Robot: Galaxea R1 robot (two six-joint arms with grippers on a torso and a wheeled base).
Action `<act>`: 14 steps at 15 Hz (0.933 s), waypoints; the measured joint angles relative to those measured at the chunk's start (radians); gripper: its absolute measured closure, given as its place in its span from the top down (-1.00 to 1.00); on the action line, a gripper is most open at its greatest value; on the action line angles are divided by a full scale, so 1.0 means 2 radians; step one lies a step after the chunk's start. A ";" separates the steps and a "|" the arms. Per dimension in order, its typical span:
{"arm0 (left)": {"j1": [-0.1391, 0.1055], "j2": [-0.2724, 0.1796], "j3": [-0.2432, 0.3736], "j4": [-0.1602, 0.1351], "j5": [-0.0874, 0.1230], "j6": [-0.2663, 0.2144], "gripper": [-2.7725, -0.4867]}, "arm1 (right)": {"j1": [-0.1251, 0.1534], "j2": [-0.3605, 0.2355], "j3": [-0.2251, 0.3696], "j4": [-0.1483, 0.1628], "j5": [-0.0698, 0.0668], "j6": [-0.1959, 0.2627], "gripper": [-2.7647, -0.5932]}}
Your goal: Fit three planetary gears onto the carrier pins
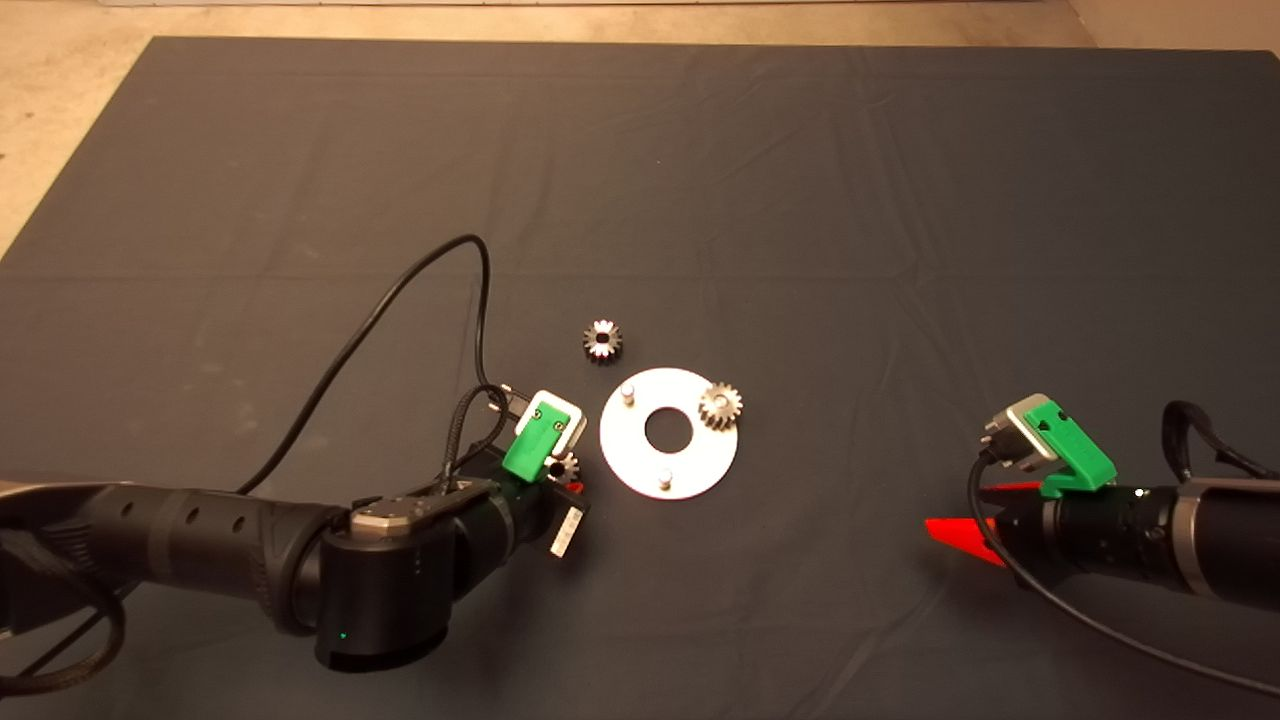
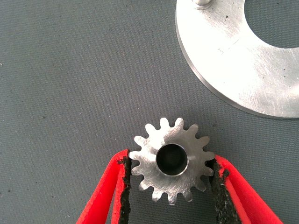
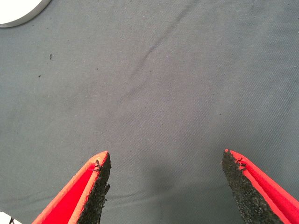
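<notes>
Seen from above: a dark grey cloth mat (image 1: 700, 180) covering the table, with a flat round silver-white metal disc (image 1: 668, 432) near the middle, pierced by a central hole

Standing on the disc in a triangle, three short silvery pins: one at the far left (image 1: 628, 391), one at the near edge (image 1: 665, 479), both bare; the third hidden under a small toothed silvery gear (image 1: 720, 405) seated at the disc's far right edge

A second small dark-silver gear (image 1: 602, 341) lying flat on the mat just beyond the disc, apart from it, untouched

Reaching in from the left, a black arm ending in the green left gripper (image 1: 566, 478), just beside the disc's left edge

In the left wrist view: left gripper (image 2: 170, 179) clamped on a third toothed silvery gear (image 2: 172, 160), black pads pressed against its teeth on both sides, round bore facing the camera; gear close to the disc rim (image 2: 219, 56) but not touching it, and on no pin; whether resting on the mat or lifted, not clear

At the right edge, the right gripper (image 1: 965, 528) low over bare mat, well apart from the disc; in its wrist view, red fingers (image 3: 86, 189) spread wide with nothing between them
</notes>
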 joint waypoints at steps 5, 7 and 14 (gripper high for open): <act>0.000 0.000 0.000 0.000 0.000 0.002 -0.61 | 0.000 0.000 0.000 0.000 0.002 -0.003 0.08; 0.000 0.000 0.000 0.000 -0.001 0.003 -0.66 | 0.000 0.000 0.000 0.000 0.002 -0.003 0.08; 0.000 -0.002 0.007 0.000 0.000 0.006 -0.78 | 0.000 0.000 0.000 0.000 0.002 -0.004 0.08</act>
